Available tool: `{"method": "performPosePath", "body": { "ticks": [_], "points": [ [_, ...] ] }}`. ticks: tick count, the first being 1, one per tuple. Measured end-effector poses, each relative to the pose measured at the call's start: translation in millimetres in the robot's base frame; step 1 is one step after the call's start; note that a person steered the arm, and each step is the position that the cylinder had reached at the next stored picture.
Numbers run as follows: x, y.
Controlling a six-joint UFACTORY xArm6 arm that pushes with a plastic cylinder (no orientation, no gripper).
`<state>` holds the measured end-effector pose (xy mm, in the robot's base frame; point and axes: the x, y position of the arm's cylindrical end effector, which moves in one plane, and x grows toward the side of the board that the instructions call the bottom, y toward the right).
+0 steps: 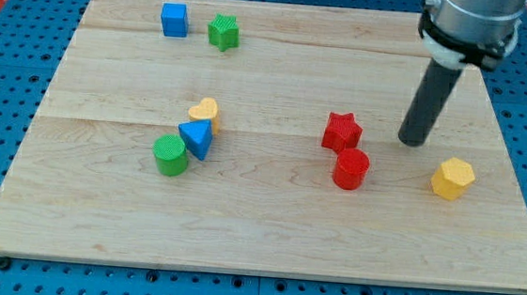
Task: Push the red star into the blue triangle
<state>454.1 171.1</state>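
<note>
Green cylinder touching blue triangle, red star just left of my tip, apart.

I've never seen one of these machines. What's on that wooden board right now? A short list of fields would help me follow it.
my tip: at the view's right, just right of the red star, not touching it
red star: right of centre
red cylinder: directly below the star, touching or nearly so
blue triangle: left of centre, wedged between two blocks
yellow heart-like block: above the triangle
green cylinder: lower left of the triangle
blue cube: top left
green star: beside the cube
yellow hexagon: far right
</note>
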Motion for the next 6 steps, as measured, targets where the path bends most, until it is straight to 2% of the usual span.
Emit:
{"method": "performPosePath", "body": {
  "ticks": [1,2,3,4,5,6],
  "points": [
    [11,-95],
    [6,-126],
    [-12,-49],
    [-40,-61],
    [-33,-173],
    [-14,-227]
  ]
}}
